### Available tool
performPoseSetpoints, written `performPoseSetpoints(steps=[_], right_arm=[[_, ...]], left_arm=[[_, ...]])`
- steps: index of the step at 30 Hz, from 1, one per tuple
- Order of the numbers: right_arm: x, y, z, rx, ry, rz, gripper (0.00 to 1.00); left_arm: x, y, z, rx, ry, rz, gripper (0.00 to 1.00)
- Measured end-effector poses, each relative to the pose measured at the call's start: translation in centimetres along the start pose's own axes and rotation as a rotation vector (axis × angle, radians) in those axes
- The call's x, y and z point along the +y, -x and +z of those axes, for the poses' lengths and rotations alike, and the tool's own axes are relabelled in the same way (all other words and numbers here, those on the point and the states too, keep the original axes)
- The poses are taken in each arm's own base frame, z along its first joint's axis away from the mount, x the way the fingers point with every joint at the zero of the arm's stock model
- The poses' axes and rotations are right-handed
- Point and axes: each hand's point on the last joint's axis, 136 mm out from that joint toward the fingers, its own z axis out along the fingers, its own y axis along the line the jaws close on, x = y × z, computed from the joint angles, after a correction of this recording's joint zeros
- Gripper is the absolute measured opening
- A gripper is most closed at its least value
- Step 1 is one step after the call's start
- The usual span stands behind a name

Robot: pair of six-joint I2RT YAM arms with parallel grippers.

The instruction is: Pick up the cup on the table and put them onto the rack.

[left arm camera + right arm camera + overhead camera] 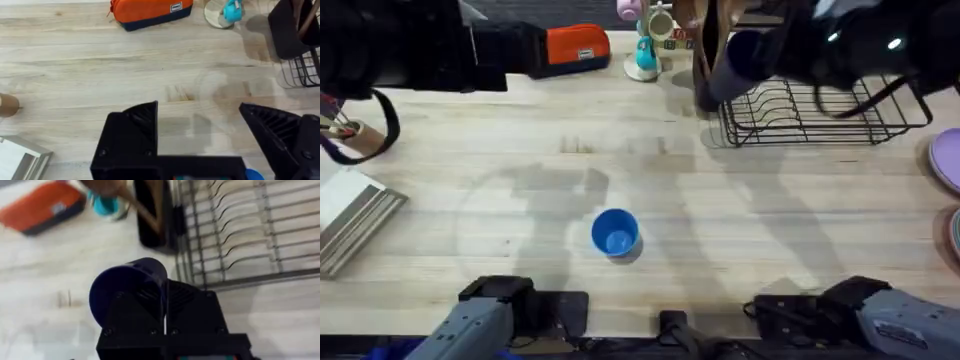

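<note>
Your navy cup is pinched by its rim in the right tool, tilted on its side and held above the worktop just beside the near left corner of the black wire rack. The bright blue cup stands upright and alone on the worktop, centre front, well apart from the rack. Your left tool hangs over bare wood with its jaws spread wide, holding nothing. Beside the rack stands a dark utensil holder; an orange pouch lies farther left.
</note>
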Motion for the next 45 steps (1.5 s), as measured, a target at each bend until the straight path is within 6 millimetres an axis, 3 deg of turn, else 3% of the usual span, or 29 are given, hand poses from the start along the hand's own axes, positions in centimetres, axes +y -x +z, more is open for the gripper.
performPoseSetpoints(steps=[6, 13, 30, 45], right_arm=[[-3.7, 2.9, 0.0, -0.058, -0.072, 0.042, 0.032], [-7.1, 3.2, 2.2, -0.019, -0.165, 0.088, 0.032], [-8.6, -0.6, 11.6, 0.177, -0.259, 0.057, 0.032], [-9.1, -2.0, 13.4, 0.230, -0.283, 0.050, 0.032]], left_arm=[[0.0, 0.0, 0.0, 0.000, 0.000, 0.000, 0.993], [0.0, 0.0, 0.0, 0.000, 0.000, 0.000, 0.993], [0.0, 0.0, 0.0, 0.000, 0.000, 0.000, 0.993], [0.0, 0.0, 0.0, 0.000, 0.000, 0.000, 0.994]])
